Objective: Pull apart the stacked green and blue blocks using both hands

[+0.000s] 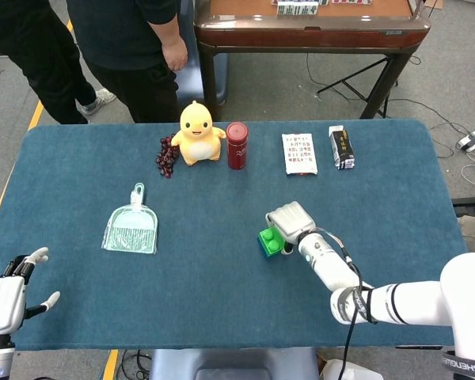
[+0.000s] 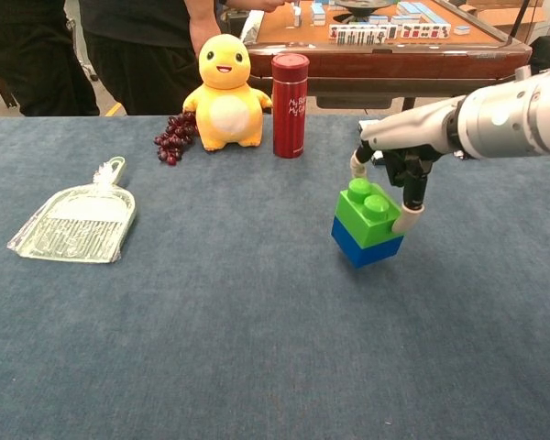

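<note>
A green block sits stacked on a blue block, right of the table's middle; the pair is tilted and looks raised off the cloth. My right hand comes over the stack from behind, and its fingertips pinch the green block's sides. In the head view the right hand covers only an edge of the green block; the blue one barely shows. My left hand hangs at the table's near left corner, fingers spread, holding nothing.
On the blue table a clear dustpan lies at the left. A yellow duck toy, purple grapes and a red bottle stand at the back. A card pack and a small carton lie at the back right. People stand behind.
</note>
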Robot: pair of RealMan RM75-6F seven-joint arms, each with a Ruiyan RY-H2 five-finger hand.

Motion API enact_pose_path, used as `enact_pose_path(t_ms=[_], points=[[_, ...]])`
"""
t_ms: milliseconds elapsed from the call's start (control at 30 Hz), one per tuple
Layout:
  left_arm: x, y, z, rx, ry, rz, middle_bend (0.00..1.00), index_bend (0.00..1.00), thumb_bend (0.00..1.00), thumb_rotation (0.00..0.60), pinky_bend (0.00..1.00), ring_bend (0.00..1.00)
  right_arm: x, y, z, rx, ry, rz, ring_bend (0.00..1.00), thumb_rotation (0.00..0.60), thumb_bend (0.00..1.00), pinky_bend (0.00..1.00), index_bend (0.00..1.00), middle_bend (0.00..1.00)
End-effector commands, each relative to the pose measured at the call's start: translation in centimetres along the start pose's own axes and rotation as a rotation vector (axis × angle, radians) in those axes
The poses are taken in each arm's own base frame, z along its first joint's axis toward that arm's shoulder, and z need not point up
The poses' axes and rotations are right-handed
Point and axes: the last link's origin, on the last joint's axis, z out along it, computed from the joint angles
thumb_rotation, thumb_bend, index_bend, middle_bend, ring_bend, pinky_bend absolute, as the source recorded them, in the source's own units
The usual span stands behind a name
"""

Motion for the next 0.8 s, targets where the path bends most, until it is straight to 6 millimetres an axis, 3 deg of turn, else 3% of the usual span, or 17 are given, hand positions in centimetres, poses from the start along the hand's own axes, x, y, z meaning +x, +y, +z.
enact_pose_path(t_ms=[33, 400, 533, 667, 733, 800], points=[[0.5, 0.3, 0.5, -0.014, 0.006, -0.019, 0.31, 0.23, 0.18, 0.600, 0.55, 0.21, 1.2, 0.8, -1.0, -0.005, 0.030, 0.032, 0.99, 0.600, 0.24, 1.00, 0.60, 1.00], [4.9, 3.4, 5.2, -0.137, 0.040, -0.151, 0.32, 0.24, 0.18, 0.600, 0.66, 0.32, 6.4, 3.2, -5.0, -0.033, 0.132, 0.099, 1.00, 0.600, 0.26, 1.00, 0.61, 1.00], [6.5, 5.7, 7.4, -0.196, 0.060, -0.236, 0.51, 0.25, 0.18, 0.600, 0.74, 0.49, 8.4, 3.5, -6.8, -0.030, 0.174, 0.124, 1.00, 0.600, 0.26, 1.00, 0.62, 1.00], [7.8, 8.2, 9.2, -0.256, 0.076, -0.324, 0.67, 0.27, 0.18, 0.600, 0.92, 0.62, 10.2, 3.5, -8.1, -0.023, 0.203, 0.141, 1.00, 0.600, 0.26, 1.00, 0.63, 1.00], [8.2, 9.4, 9.8, -0.282, 0.075, -0.357, 0.81, 0.30, 0.18, 0.600, 0.99, 0.78, 11.0, 3.5, -8.6, -0.019, 0.213, 0.150, 1.00, 0.600, 0.26, 1.00, 0.63, 1.00], [8.6, 10.9, 10.6, -0.311, 0.068, -0.391, 0.92, 0.31, 0.16, 0.600, 1.00, 0.88, 11.9, 3.4, -9.1, -0.023, 0.228, 0.172, 1.00, 0.600, 0.26, 1.00, 0.63, 1.00]])
